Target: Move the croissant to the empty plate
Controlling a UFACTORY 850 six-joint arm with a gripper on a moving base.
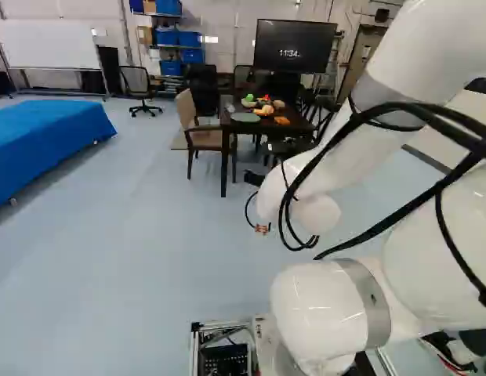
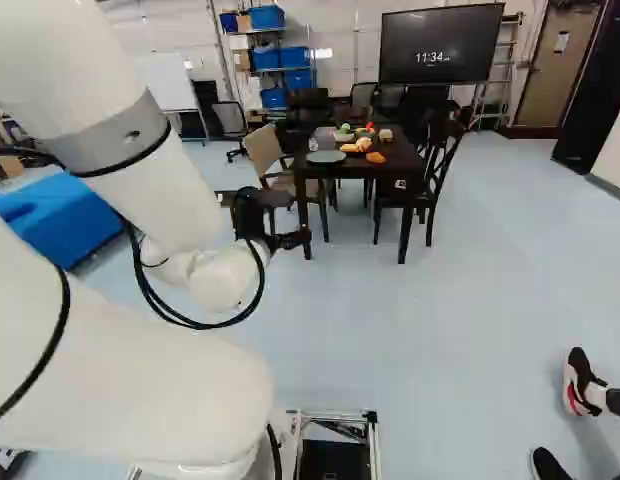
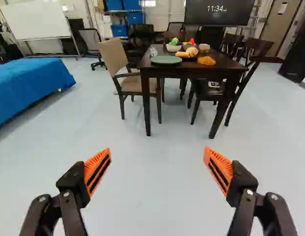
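Bright, even indoor light washes the pale floor (image 3: pixel 147 172), putting white glints on the glossy arm (image 1: pixel 321 309) and a small glare patch on the back wall (image 1: pixel 221 52) — soft shadows edge the blue cover (image 1: pixel 55 129) — while tiny far details blur.

White arm (image 1: pixel 329 313), black cables (image 1: pixel 451 178) (rather loopy)

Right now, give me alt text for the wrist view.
Open black gripper with orange pads facing a dark table that holds a green plate, a white bowl and assorted food; chairs stand around it, a screen beyond.
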